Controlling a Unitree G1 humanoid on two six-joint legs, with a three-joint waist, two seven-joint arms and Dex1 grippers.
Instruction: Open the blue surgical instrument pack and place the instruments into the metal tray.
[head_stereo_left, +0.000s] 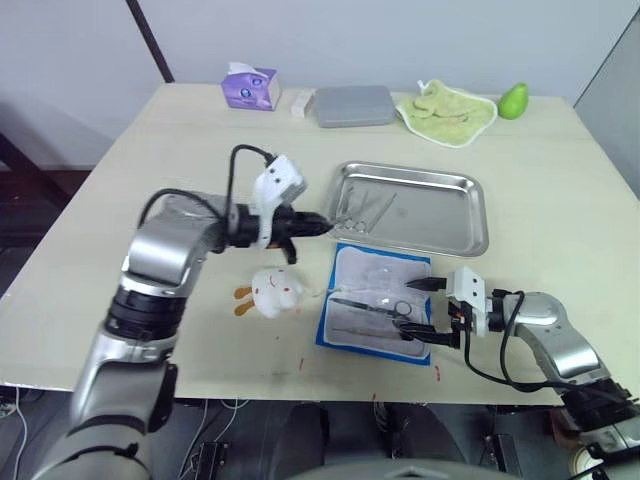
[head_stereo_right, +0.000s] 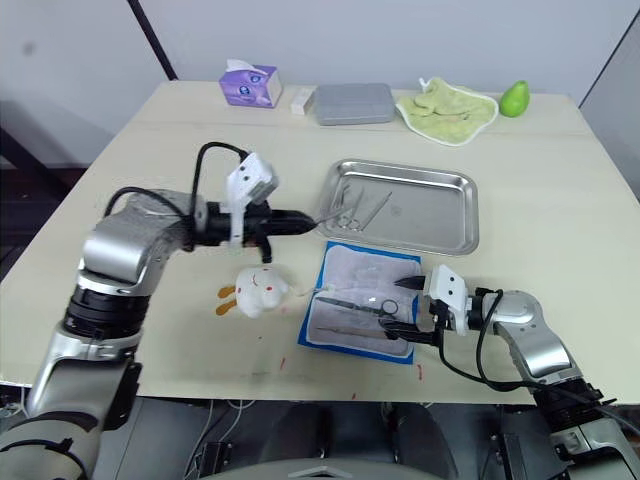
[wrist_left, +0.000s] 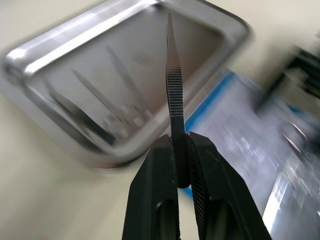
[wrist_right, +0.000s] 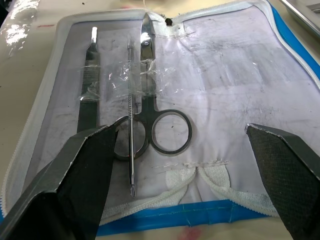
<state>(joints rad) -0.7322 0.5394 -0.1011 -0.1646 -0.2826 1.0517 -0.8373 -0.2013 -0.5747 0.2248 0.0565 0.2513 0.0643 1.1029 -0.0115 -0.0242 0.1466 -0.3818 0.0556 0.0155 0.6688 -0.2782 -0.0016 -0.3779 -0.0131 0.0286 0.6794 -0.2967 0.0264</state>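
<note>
The blue surgical instrument pack (head_stereo_left: 377, 299) lies open near the table's front edge, white lining up. Scissors (wrist_right: 150, 117), a flat steel handle (wrist_right: 89, 95) and a thin probe (wrist_right: 131, 130) rest in its clear pockets. My right gripper (head_stereo_left: 422, 308) is open at the pack's right edge, one finger on each side of the scissors' rings and nothing between them. The metal tray (head_stereo_left: 470, 218) sits just behind the pack and holds a few instruments (head_stereo_left: 362, 209) at its left end. My left gripper (head_stereo_left: 308, 225) is shut on a thin steel forceps (wrist_left: 172, 85) whose tip points over the tray's left rim.
A white plush toy (head_stereo_left: 275, 290) lies left of the pack, under my left arm. Along the far edge stand a purple tissue box (head_stereo_left: 250, 88), a grey flat box (head_stereo_left: 352, 105), a plate with a yellow-green cloth (head_stereo_left: 446, 110) and a green pear (head_stereo_left: 513, 100).
</note>
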